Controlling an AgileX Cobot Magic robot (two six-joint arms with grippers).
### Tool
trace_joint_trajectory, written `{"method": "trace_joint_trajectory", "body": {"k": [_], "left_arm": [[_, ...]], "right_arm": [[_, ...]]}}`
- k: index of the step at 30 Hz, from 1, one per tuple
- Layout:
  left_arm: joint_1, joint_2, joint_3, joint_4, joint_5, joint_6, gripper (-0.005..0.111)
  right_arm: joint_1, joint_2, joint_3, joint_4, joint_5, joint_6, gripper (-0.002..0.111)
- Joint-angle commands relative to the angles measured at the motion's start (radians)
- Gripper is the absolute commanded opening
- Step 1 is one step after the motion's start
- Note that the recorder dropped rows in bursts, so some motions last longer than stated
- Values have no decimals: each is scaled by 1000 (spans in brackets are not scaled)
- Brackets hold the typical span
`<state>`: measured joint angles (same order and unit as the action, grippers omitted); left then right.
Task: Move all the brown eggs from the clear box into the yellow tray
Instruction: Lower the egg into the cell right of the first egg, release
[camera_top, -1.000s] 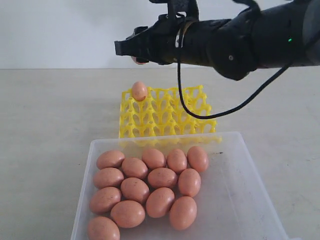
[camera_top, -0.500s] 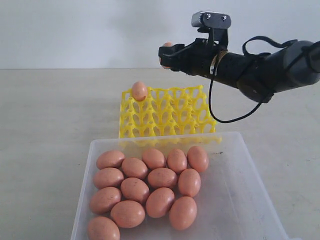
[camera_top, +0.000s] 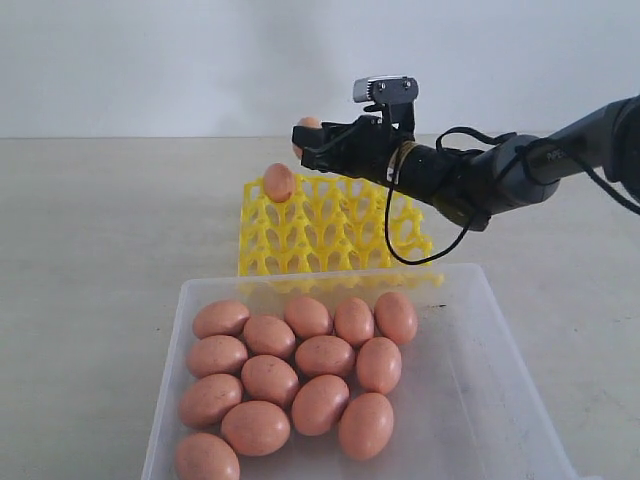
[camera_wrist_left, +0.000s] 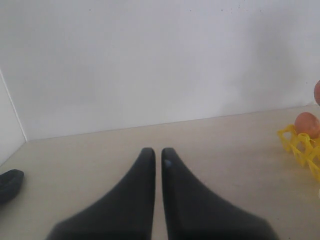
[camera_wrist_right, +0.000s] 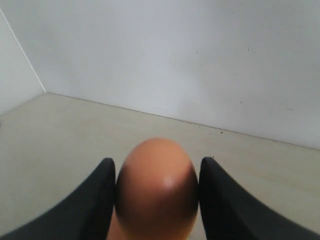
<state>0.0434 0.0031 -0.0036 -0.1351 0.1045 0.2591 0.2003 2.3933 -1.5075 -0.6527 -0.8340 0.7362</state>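
Several brown eggs (camera_top: 296, 380) lie close together in the clear box (camera_top: 480, 400) at the front. Behind the box stands the yellow tray (camera_top: 330, 235), and one brown egg (camera_top: 278, 182) sits in its far left corner cup. My right gripper (camera_top: 308, 140) hangs above the tray's far left part, shut on another brown egg (camera_wrist_right: 156, 187), which fills the space between the two black fingers. My left gripper (camera_wrist_left: 157, 153) hovers over bare table off to the left with its jaws almost together and nothing between them; the exterior view does not show it.
The beige table (camera_top: 90, 250) runs back to a white wall. The right arm's cable (camera_top: 400, 250) loops down over the tray's right side. A dark object (camera_wrist_left: 10, 184) lies on the table at the edge of the left wrist view.
My right arm has swung back from close to the camera and come down toward the tray's far left, carrying the egg. The eggs in the box and the tray have not moved.
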Motion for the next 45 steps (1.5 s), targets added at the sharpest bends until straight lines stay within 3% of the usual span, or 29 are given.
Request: {"method": "trace_joint_trajectory", "body": {"k": [1,10,21,23,28,31,40,45], "left_arm": [[-6,-3,4,-3,-6,3,4],[-6,-3,4,-3,-6,3,4],[-6,-3,4,-3,-6,3,4],[-6,-3,4,-3,-6,3,4],[-6,-3,4,-3,-6,3,4],[-6,-3,4,-3,-4,3,4],[-6,-3,4,-3,-4,3,4],[-6,-3,4,-3,-4,3,4]], "right_arm": [[-9,11,-28,-68,-4,37,0],[-9,11,-28,-275,160,67,0],[-9,11,-28,-287,219,66,0],[-9,11,-28,-287,219,71,5],[-9,11,-28,-291,210,74,35],[-9,11,-28,-294,210,74,46],[-9,-80,-28,-303,243,65,47],[-9,-186,-28,-330,377,76,47]]}}
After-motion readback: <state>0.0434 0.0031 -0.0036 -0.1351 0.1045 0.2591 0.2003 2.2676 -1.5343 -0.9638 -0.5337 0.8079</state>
